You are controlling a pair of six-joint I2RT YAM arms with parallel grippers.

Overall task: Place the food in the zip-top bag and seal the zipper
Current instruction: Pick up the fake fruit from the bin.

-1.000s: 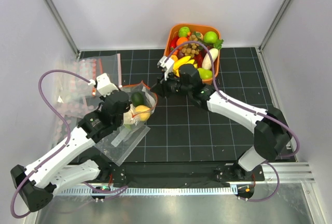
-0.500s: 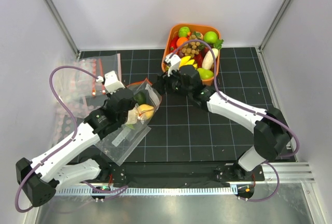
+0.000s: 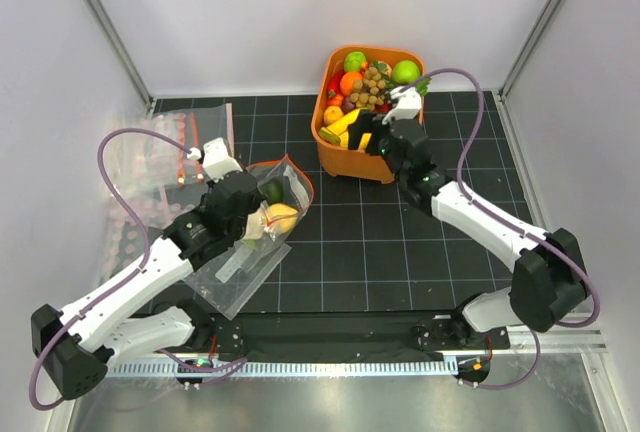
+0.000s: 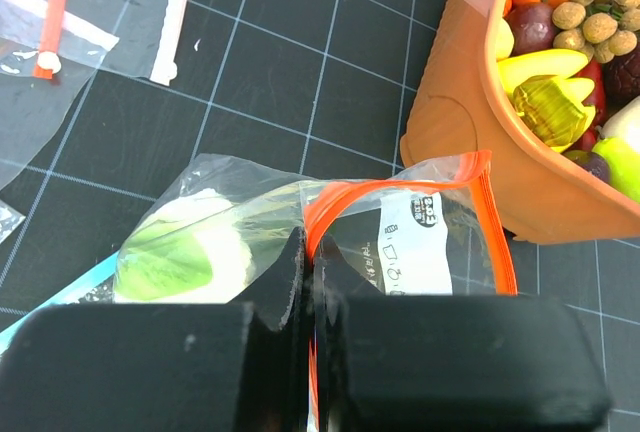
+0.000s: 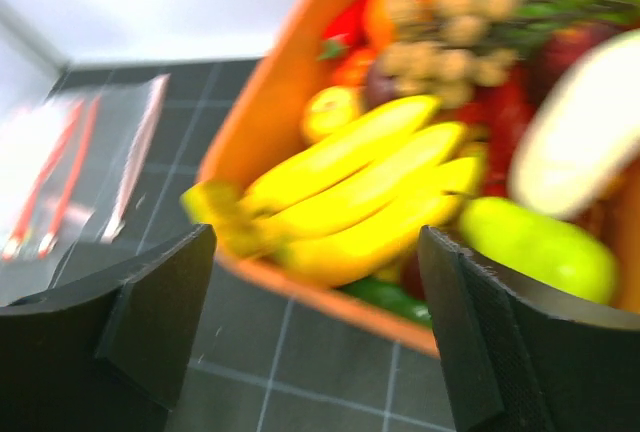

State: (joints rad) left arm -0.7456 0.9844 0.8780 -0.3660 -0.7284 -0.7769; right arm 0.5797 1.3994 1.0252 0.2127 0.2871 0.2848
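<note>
The zip-top bag (image 3: 282, 197) lies at centre-left, its mouth standing open toward the basket. In it are a dark green piece (image 3: 268, 190), a yellow fruit (image 3: 281, 217) and a white cauliflower (image 4: 190, 257) with green leaves. My left gripper (image 4: 312, 257) is shut on the zipper (image 4: 400, 180), the red-orange strip, at the left side of the mouth. The white label (image 4: 414, 240) shows through the bag's wall. My right gripper (image 5: 318, 297) is open and empty, raised over the basket's near rim, facing a banana bunch (image 5: 360, 197). The right gripper (image 3: 383, 134) is apart from the bag.
An orange basket (image 3: 342, 157) at the back holds bananas, green and orange fruit and a brown ball cluster (image 3: 374, 80). Spare clear bags (image 3: 160, 147) with red strips lie at the far left. Another clear bag (image 3: 240, 274) lies under my left arm.
My right gripper let go of the bag's mouth, opened wide and swung right and back to the basket. My left gripper shifted slightly right, still pinching the strip.
</note>
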